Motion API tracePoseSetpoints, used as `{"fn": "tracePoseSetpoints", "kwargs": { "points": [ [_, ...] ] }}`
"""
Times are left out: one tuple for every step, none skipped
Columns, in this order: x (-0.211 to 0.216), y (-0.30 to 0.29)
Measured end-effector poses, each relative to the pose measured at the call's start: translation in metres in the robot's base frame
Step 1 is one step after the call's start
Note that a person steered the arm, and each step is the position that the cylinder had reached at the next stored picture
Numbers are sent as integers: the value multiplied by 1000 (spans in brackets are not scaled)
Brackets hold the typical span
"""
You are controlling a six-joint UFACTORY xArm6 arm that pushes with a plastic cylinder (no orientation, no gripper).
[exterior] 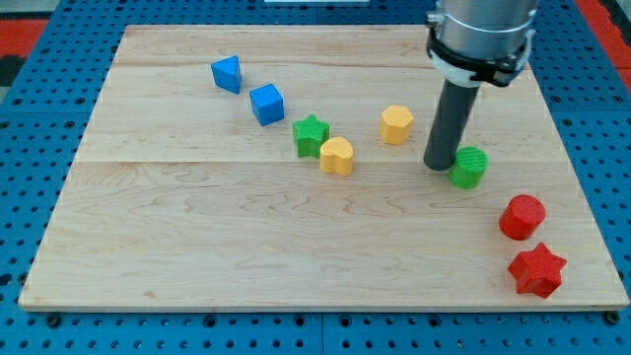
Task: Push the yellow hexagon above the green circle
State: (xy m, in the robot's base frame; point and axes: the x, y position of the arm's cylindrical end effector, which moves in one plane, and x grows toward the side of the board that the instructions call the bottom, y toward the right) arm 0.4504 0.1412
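The yellow hexagon (396, 124) stands on the wooden board right of the middle. The green circle (470, 167) lies to its lower right. My tip (438, 166) rests on the board just left of the green circle, touching or nearly touching it, and below and to the right of the yellow hexagon. The dark rod rises from there to the arm's grey collar at the view's top.
A yellow heart (337, 156) and a green star (311, 135) sit close together left of the hexagon. Two blue blocks (266, 104) (227, 74) lie toward the upper left. A red circle (522, 217) and a red star (537, 270) sit near the board's right edge (582, 197).
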Motion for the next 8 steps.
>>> {"fn": "tracePoseSetpoints", "kwargs": {
  "points": [
    [0,14],
    [2,49],
    [-1,-75],
    [-17,-112],
    [-42,-87],
    [-48,-76],
    [-80,-80],
    [-70,-39]
  ]
}}
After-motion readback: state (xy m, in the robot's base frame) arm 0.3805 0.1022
